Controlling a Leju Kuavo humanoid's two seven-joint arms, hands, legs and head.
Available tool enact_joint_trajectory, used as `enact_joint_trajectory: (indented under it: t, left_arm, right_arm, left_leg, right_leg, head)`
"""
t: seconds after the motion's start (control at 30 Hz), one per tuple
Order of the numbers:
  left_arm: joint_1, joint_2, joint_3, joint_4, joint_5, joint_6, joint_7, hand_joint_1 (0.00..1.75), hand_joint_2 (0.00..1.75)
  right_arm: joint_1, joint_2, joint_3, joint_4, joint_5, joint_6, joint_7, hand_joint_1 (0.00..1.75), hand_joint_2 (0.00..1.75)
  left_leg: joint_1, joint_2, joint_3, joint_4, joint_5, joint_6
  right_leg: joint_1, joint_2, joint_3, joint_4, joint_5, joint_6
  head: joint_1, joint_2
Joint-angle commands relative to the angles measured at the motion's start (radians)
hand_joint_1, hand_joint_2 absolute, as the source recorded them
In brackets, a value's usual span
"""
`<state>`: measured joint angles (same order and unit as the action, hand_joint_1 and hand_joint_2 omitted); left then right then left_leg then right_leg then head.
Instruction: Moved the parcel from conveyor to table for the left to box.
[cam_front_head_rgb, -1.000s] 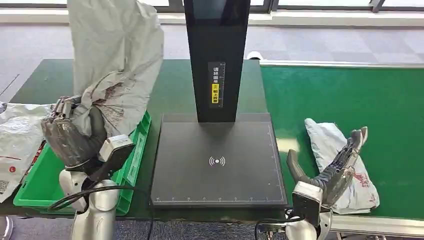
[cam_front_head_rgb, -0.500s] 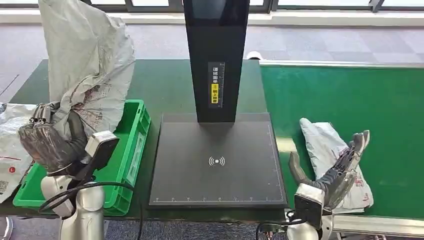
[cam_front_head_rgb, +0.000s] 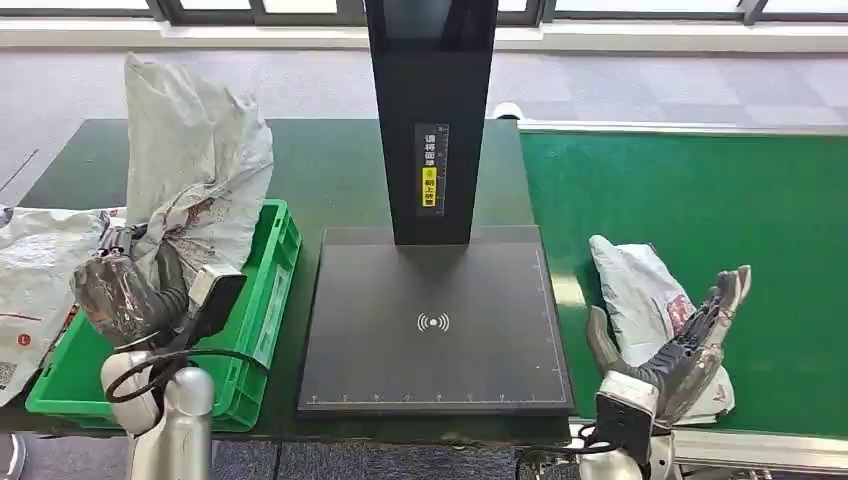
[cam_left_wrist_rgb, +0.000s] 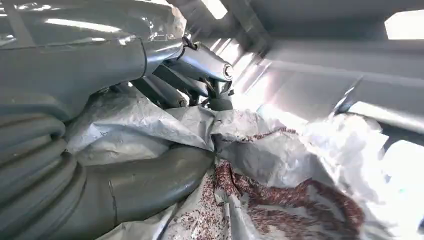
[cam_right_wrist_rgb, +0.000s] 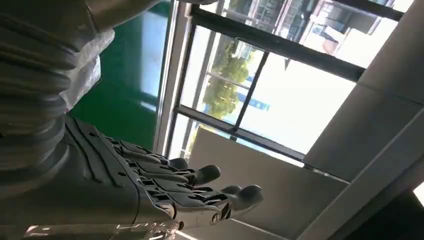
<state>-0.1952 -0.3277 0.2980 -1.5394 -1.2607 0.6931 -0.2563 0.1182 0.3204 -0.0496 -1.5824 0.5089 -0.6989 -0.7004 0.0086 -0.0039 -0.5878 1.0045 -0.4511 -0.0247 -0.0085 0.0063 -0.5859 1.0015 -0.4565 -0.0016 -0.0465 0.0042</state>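
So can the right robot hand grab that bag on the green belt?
Probably yes: the right robot hand is open and empty, right beside the grey bag on the belt, with nothing between them.

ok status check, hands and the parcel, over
Left hand grips a grey parcel bag above the green bin. Right hand open, over a second bag on the conveyor. Nothing blocking.

Crinkled glossy plastic parcel (cam_front_head_rgb: 195, 185), smooth plastic crate (cam_front_head_rgb: 262, 300), matt green belt (cam_front_head_rgb: 720, 200).
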Motion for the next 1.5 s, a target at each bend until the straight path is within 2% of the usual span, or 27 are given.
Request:
enact_joint_trajectory:
  t: [0.03,0.7,1.17,1.2,1.27,1.3,1.5]
  left_arm:
    - [-0.063,-0.021,0.231,0.253,0.01,0.005,0.004,1.75,1.75]
    - [-0.014,-0.021,0.306,0.086,0.081,0.005,0.095,1.75,1.75]
    - [-0.014,-0.021,0.306,0.086,0.081,0.005,0.095,1.75,1.75]
    - [-0.009,-0.021,0.302,0.071,0.078,0.005,0.097,1.61,1.75]
    - [-0.007,-0.021,0.302,0.057,0.087,0.005,0.097,1.61,1.75]
    - [-0.002,-0.021,0.3,0.039,0.083,0.005,0.104,0.0,1.75]
    - [0.014,-0.021,0.327,-0.032,0.153,0.005,0.071,0.0,1.75]
  right_arm:
    - [-0.002,0.029,-0.023,0.011,-0.004,0.001,0.002,0.0,1.75]
    - [-0.013,0.029,-0.012,0.036,0.002,0.001,0.002,0.0,1.75]
    - [-0.013,0.029,-0.012,0.036,0.002,0.001,0.002,0.0,1.75]
    - [-0.015,0.029,-0.012,0.039,0.001,0.001,0.002,0.0,1.75]
    - [-0.015,0.029,-0.011,0.04,0.002,0.001,0.002,0.0,1.75]
    - [-0.017,0.029,-0.009,0.043,0.002,0.001,0.002,0.0,1.75]
    - [-0.025,0.029,0.004,0.057,0.002,0.001,0.002,0.0,1.75]
  left_leg:
    - [-0.001,0.0,0.004,-0.002,0.0,0.001]
    - [0.0,0.002,0.002,-0.002,-0.001,0.001]
    - [0.0,0.001,0.002,-0.002,0.0,0.001]
    - [0.0,0.001,0.001,-0.001,0.0,0.0]
    - [0.0,0.001,0.001,-0.001,0.0,0.0]
    - [0.0,0.002,0.001,-0.001,-0.001,0.001]
    - [0.0,0.003,0.002,-0.001,-0.001,0.001]
  right_leg:
    - [-0.001,-0.001,0.003,-0.001,0.0,0.0]
    - [0.0,0.001,0.003,-0.002,0.0,0.0]
    - [0.0,0.0,0.003,-0.002,0.0,0.0]
    - [0.0,0.0,0.002,-0.001,0.0,0.0]
    - [0.0,0.0,0.002,-0.001,0.0,0.0]
    - [0.0,0.0,0.002,-0.001,0.0,0.0]
    - [0.0,0.001,0.002,-0.001,0.0,0.0]
  head:
    - [0.0,0.0]
    - [0.0,0.0]
    - [0.0,0.0]
    - [0.0,0.0]
    - [0.0,0.0]
    - [0.0,0.0]
    - [0.0,0.0]
